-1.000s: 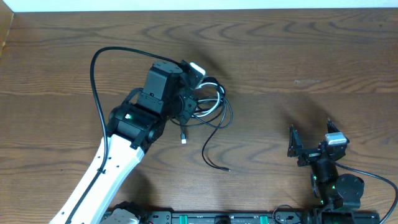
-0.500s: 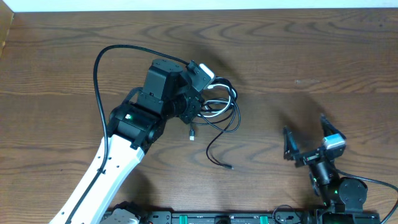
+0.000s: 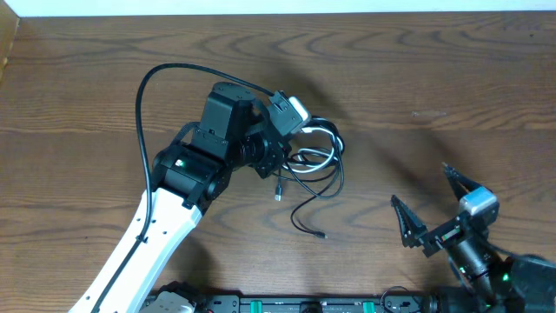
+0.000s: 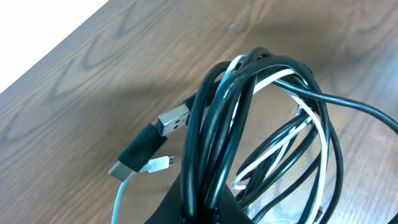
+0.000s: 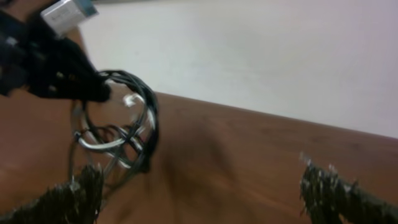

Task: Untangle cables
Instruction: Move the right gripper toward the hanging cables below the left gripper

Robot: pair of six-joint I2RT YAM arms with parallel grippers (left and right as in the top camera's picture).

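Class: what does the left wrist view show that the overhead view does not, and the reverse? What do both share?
Left wrist only: a silver USB plug, close up. Overhead only: the right gripper, open, apart from the bundle, and a loose black tail hanging in the air. Both: the cables, white among black, looped in a bundle held by the left gripper.

1. Holds the tangled cables [image 3: 323, 161] in the left gripper [image 3: 291, 143], near mid-table [image 3: 452, 78].
2. Trails a plug [image 3: 278, 193] and one loose black end [image 3: 320, 235] below the bundle.
3. Spreads the right gripper [image 3: 430, 202] wide, well apart from the bundle, lower right.
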